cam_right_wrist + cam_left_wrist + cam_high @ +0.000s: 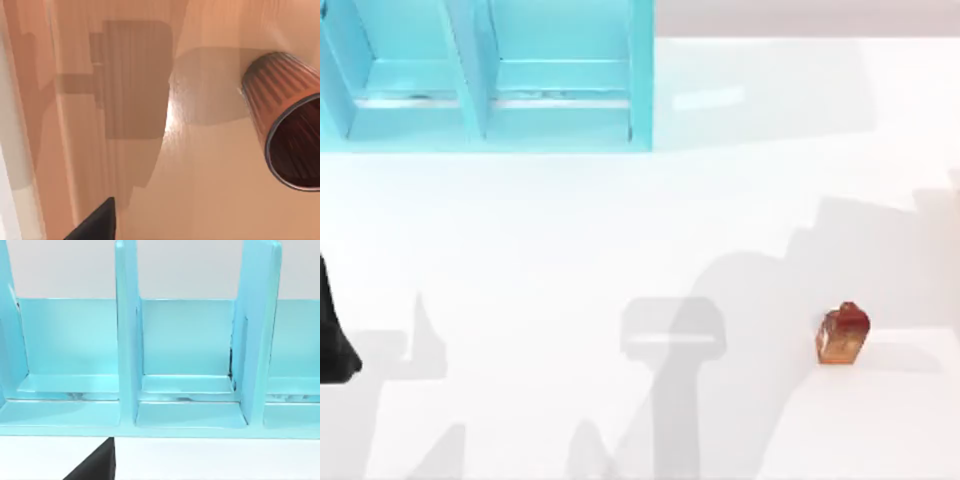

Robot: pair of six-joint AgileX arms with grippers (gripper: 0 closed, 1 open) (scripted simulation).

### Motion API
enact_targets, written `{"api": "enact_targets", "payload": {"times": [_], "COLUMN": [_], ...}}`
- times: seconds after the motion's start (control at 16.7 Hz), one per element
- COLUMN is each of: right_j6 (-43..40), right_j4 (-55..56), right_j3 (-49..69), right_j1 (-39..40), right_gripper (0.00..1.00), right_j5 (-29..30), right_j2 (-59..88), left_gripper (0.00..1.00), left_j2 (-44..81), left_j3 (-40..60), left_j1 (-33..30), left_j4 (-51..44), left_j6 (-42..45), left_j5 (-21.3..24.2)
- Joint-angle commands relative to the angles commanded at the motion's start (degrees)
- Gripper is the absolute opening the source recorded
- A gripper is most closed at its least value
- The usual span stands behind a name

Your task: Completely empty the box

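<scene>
In the right wrist view, a wood-coloured floor with a pale wall along one side looks like the inside of the box. A ribbed brown cup lies on its side there, its dark mouth facing the camera. A dark edge of my right gripper hangs above that floor, well apart from the cup. On the white table at the right of the top view stands a small orange-brown carton-shaped item. My left arm is at the far left edge, and a dark part of my left gripper shows in its wrist view.
A turquoise rack with upright dividers stands at the back left of the table; its compartments face the left wrist camera. Grey arm shadows fall across the white tabletop.
</scene>
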Motion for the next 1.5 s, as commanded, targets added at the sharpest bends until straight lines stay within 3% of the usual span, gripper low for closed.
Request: {"api": "enact_targets", "payload": {"times": [0.3,0.66,1.5], "right_j6": [-8.79,-8.72,-8.56], "right_j4": [-1.25,-0.51,15.80], "right_j3": [5.53,4.83,-9.89], "right_j1": [-8.71,-8.58,-8.48], "right_gripper": [1.00,1.00,1.00], "right_j5": [-1.32,-1.27,-1.33], "right_j2": [0.47,0.47,2.06], "left_gripper": [1.00,1.00,1.00], "left_j2": [0.00,0.00,0.00], "left_j3": [0.00,0.00,0.00], "left_j1": [0.00,0.00,0.00], "left_j4": [0.00,0.00,0.00], "left_j6": [0.00,0.00,0.00], "left_j5": [0.00,0.00,0.00]}}
